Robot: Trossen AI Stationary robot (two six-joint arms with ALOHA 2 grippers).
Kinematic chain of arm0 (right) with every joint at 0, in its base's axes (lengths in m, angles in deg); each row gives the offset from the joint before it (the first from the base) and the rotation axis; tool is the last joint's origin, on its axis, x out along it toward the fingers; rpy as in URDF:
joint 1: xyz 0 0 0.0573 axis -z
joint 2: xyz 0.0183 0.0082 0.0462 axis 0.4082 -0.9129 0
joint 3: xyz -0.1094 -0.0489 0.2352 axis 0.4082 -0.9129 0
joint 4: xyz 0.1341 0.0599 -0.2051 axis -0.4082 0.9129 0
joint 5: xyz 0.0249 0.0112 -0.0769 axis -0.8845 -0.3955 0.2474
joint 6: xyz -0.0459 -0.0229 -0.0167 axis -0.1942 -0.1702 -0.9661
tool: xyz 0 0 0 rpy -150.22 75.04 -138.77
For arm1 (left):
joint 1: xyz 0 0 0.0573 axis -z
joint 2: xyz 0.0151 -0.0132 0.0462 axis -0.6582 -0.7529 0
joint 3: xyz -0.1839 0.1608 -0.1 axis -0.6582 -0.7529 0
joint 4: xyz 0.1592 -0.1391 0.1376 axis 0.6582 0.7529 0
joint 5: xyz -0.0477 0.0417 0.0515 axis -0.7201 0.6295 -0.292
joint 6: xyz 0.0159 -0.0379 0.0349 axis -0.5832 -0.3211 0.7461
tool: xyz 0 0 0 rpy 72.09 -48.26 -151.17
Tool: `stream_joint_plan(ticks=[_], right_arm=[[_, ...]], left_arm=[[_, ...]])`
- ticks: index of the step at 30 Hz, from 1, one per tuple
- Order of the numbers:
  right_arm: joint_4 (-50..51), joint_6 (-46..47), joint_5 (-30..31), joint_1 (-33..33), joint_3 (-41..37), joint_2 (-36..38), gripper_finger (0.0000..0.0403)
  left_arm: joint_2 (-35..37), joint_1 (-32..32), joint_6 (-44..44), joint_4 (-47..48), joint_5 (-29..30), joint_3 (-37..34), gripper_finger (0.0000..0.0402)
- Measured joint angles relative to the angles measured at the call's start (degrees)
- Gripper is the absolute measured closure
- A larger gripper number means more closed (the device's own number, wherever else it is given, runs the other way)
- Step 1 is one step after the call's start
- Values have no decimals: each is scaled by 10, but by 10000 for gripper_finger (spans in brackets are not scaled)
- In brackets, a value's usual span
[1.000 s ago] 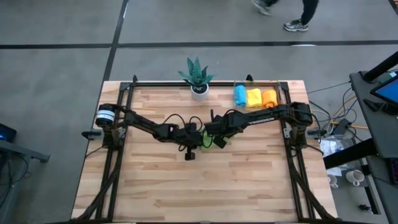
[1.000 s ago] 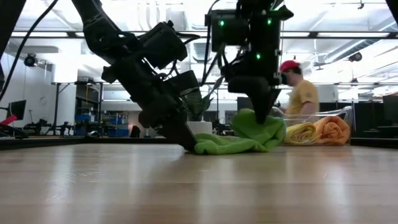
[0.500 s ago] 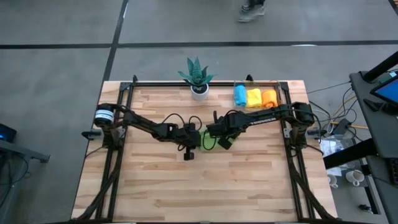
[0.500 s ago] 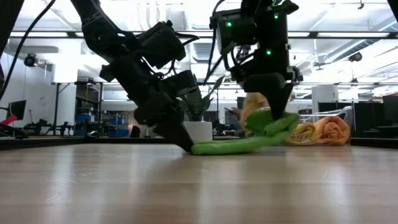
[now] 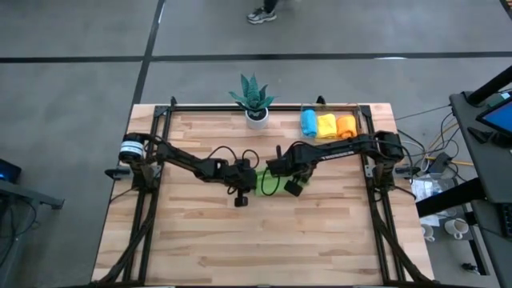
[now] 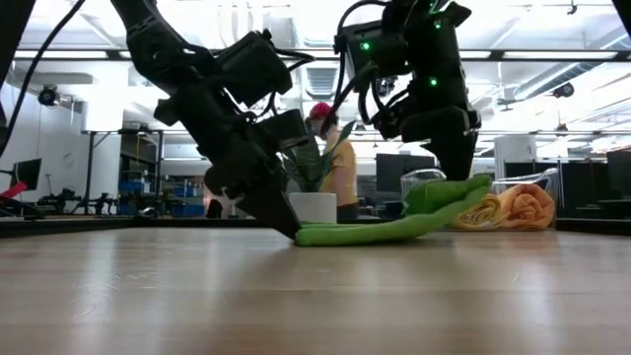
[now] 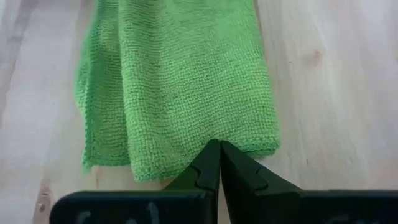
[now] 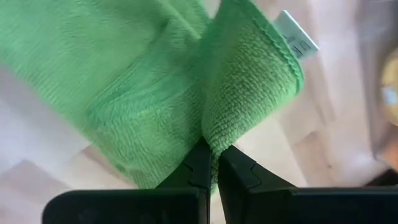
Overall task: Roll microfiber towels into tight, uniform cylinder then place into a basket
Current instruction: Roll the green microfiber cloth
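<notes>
From above, the two dark arms meet near the middle of the pale wooden slatted table (image 5: 320, 232). The left gripper (image 5: 254, 179) and the right gripper (image 5: 274, 171) sit on either side of a small bright green microfiber towel (image 5: 265, 181), mostly hidden beneath them. At the far right corner stands the clear rectangular plastic basket (image 5: 355, 110), holding three rolled towels side by side: a light blue roll (image 5: 309, 123), a yellow roll (image 5: 326, 125) and an orange roll (image 5: 345, 126). A green spiky plant in a white pot (image 5: 254, 99) stands at the far edge, well apart from the grippers.

At table height, the green towel (image 6: 385, 225) lies stretched in a long low band: the left gripper (image 6: 286, 226) pins one end down at the tabletop, while the right gripper (image 6: 465, 179) lifts the other end a little (that end is folded over itself). The orange roll (image 6: 523, 205) shows behind, and a person in a yellow shirt (image 6: 340, 166) stands in the room beyond.

In the left wrist view, the dark fingers (image 7: 202, 169) are pressed together on the towel's hem (image 7: 180, 93), the cloth flat on the wood.

In the right wrist view, the fingers (image 8: 231, 171) are likewise fully closed, pinching a doubled fold of the towel (image 8: 249, 81) with a white label at its corner.
</notes>
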Motion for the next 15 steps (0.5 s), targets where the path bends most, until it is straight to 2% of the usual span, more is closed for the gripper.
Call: stream_joint_plan(ticks=[4, 8, 15], right_arm=[[-2, -45, -44, 0, 0, -17, 394], [-2, -57, -53, -1, 0, -33, 394], [-10, -75, -99, 0, 0, -33, 394]], left_arm=[[0, 1, 1, -11, 29, 0, 402], [0, 0, 4, -18, 56, 0, 402], [0, 0, 4, -22, 57, 0, 402]])
